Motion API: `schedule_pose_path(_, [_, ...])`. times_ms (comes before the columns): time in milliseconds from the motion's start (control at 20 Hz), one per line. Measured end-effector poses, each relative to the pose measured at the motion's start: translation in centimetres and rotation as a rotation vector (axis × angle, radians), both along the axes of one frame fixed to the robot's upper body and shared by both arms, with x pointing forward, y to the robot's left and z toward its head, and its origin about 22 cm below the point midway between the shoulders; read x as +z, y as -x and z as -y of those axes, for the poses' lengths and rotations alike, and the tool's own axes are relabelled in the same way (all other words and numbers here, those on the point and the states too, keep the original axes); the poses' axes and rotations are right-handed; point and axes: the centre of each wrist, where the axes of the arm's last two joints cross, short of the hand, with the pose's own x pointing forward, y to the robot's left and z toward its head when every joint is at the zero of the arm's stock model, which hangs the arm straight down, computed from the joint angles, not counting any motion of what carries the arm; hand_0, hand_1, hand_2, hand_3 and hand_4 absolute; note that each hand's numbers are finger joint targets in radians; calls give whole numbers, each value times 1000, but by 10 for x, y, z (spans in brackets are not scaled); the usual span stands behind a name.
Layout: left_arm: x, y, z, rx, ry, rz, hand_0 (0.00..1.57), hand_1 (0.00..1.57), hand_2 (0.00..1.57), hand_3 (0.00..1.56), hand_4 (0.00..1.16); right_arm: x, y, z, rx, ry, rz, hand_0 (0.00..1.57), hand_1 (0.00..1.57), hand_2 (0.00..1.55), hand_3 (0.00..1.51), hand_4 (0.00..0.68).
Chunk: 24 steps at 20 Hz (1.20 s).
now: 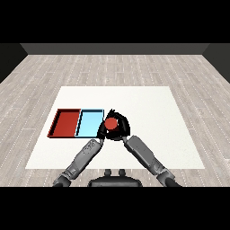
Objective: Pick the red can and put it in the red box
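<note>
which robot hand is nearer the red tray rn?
Left. The left robot hand sits by the light blue tray's right edge, one tray away from the red tray. The right robot hand is further right, curled round the red can.

Both forearms are the same mid-grey, chunky rounded tubes built in segments, with a lighter sheen along the top and darker seams where the sections meet. The left forearm (83, 157) comes in from about 7 o'clock and the right forearm (146, 155) from about 5 o'clock. Each ends in a glossy black hand, the left hand (102, 130) and right hand (123, 128), with slim pointed-looking fingers.
</note>
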Motion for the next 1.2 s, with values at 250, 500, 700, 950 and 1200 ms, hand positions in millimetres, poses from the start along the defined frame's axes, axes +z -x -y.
schedule_pose_path(250, [-1,0,4,33,9,-17,1571,1571,1541,1454,973,6,0,1,-8,10,5,1470,1470,1441,1394,531])
schedule_pose_path(500, [-4,2,8,69,-16,-26,1571,1571,1452,1300,881,5,1,3,2,7,15,1478,1478,1437,1390,558])
schedule_pose_path(700, [-2,2,6,99,-20,-21,1571,1571,1498,1355,866,7,0,1,6,-9,23,1519,1519,1453,1394,538])
schedule_pose_path(950, [0,1,8,109,-29,-19,1571,1571,1528,1424,885,4,3,1,-11,-14,42,1516,1516,1459,1396,549])
schedule_pose_path(1200, [4,1,11,110,-5,-13,1571,1571,1556,1489,1119,10,4,3,1,-27,43,1255,1255,1262,1195,0])
